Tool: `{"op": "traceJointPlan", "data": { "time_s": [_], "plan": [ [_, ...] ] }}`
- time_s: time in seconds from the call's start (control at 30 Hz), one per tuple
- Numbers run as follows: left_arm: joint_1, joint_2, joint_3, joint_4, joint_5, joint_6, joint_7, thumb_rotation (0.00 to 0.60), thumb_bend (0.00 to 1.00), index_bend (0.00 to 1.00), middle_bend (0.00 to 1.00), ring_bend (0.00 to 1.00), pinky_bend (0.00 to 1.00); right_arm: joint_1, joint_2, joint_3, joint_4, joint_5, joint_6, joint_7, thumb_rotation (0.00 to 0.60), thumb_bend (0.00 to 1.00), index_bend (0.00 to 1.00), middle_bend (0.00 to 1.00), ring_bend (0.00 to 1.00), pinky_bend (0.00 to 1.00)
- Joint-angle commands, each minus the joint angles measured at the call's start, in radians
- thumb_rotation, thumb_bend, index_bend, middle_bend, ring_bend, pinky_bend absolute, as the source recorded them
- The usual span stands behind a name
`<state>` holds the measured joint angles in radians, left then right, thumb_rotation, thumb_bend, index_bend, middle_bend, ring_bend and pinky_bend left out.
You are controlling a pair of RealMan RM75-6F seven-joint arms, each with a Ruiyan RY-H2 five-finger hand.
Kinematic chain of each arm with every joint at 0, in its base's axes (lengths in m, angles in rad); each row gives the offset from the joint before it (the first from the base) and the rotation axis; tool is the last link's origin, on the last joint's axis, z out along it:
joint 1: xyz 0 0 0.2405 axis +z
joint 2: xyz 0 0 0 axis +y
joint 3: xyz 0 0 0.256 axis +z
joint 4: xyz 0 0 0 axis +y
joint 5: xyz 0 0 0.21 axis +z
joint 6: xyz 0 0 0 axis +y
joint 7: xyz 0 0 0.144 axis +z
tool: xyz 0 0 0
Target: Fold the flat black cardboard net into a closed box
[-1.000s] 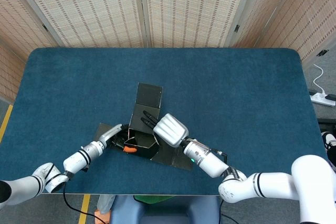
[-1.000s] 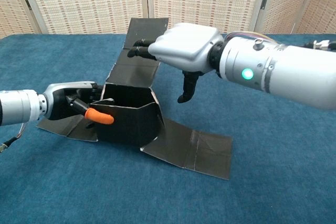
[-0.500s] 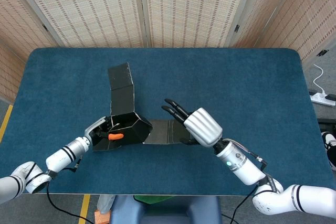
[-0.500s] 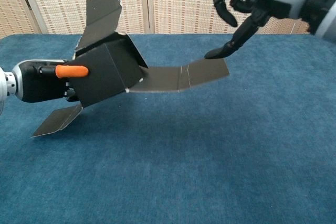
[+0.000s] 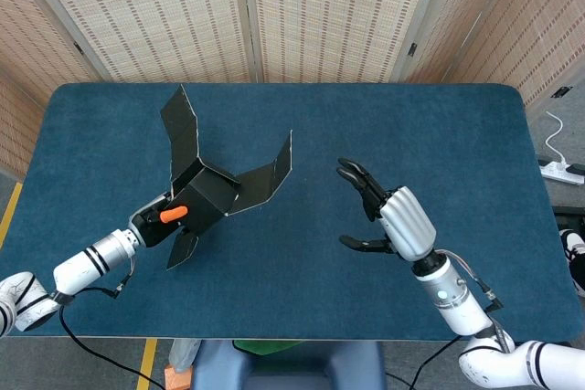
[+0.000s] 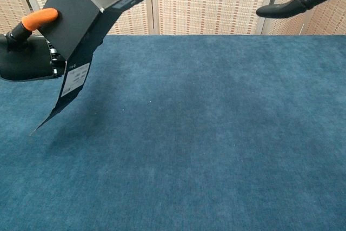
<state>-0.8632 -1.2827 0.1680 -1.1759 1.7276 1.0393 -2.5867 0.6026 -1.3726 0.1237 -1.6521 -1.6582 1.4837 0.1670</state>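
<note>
Box body: the black cardboard net [image 5: 203, 196] is partly formed, a squarish tub in the middle with loose flaps standing off it. It is lifted off the table [image 5: 366, 125], as the chest view shows it hanging above the blue cloth.
Left hand: the left hand [image 5: 157, 222] grips the tub from its own side, an orange-tipped finger [image 5: 173, 214] pressed on the outer wall and the rest of the hand behind it. Fingers are clamped on the cardboard.
Right hand: the right hand [image 5: 391, 219] hangs well apart from the net, holding nothing, fingers spread and slightly bent, thumb standing off to the side. Only dark fingertips [image 6: 286, 7] show at the top edge of the chest view.
Flaps relative to the fingers: 1 long flap rises away beyond the left hand's fingers, 1 reaches out toward the right hand's side, and 1 narrow flap with a white label [image 6: 75, 78] dangles below the gripping fingers.
Done so far: the side walls look raised into a tub, I judge.
Left to do: at least 3 flaps look unfolded, so tucking them in and closing the lid remain. By my reckoning the job is perhaps half done, and the free hand would have to come back to the flaps.
</note>
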Motion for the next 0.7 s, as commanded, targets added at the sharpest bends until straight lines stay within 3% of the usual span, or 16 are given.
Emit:
{"op": "traceJointPlan", "data": {
  "time_s": [0.03,0.4,0.7],
  "plan": [
    [-0.014,0.016,0.021,-0.015,0.035,0.051,-0.067,0.600,0.16,0.33,0.35,0.56,0.75,0.036,-0.062,0.040,-0.008,0.017,-0.042,-0.058,0.600,0.04,0.00,0.07,0.71,1.00],
    [-0.028,0.034,0.041,-0.088,0.045,0.077,0.031,0.600,0.16,0.33,0.35,0.56,0.75,0.192,-0.245,0.213,0.008,0.095,-0.145,-0.337,0.600,0.04,0.00,0.09,0.73,1.00],
    [-0.021,0.020,0.068,-0.063,0.075,0.104,0.188,0.600,0.16,0.33,0.33,0.56,0.75,0.207,-0.236,0.224,-0.020,0.130,-0.178,-0.402,0.600,0.03,0.00,0.14,0.74,1.00]
  ]
}}
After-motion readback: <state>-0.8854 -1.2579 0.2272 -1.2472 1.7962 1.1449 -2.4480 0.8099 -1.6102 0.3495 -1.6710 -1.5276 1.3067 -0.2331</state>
